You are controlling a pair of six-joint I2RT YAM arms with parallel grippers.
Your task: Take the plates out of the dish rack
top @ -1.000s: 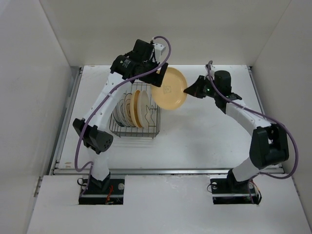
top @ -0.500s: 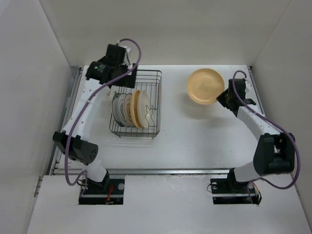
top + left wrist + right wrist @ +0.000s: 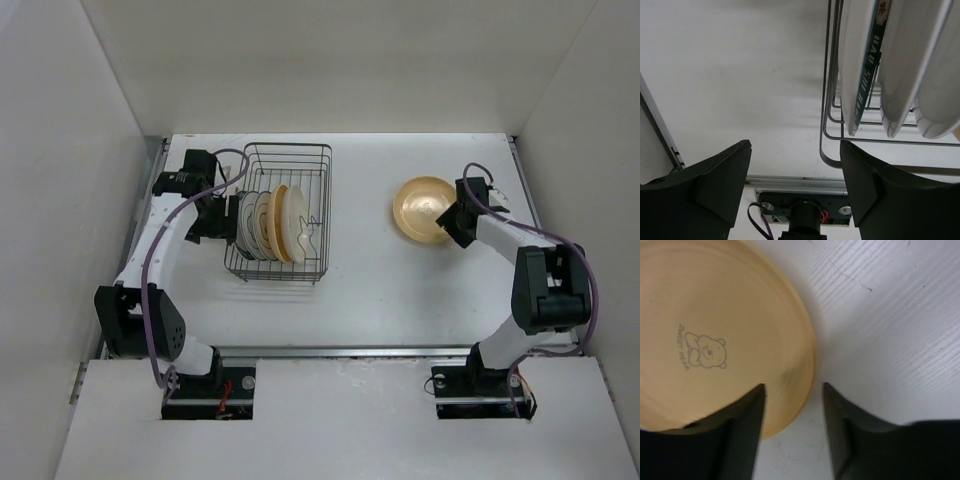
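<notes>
top external view: the tan-orange plate point(image 3: 424, 208) now lies flat on the worktop point(image 3: 380, 290) toward its far right corner, well apart from the dish rack point(image 3: 290, 158). one second ago it was in the air just beside the rack, between the two arms. half a second ago the right gripper point(image 3: 456, 222) held it tilted above that corner. the right gripper has since let go: in the right wrist view its jaws stand spread, one on each side of the plate's near rim, pinching nothing.

the left gripper point(image 3: 213, 218) has come down from above the rack to the rack's left side. its jaws are spread and empty, and in the left wrist view the outermost white plate point(image 3: 855, 65) is just to its right.

we judge this plate unloaded. the remaining plates point(image 3: 265, 225) stand on edge in the rack, toward the worktop's far left corner. several are left to remove, and the left gripper looks placed to start on the outermost one.
</notes>
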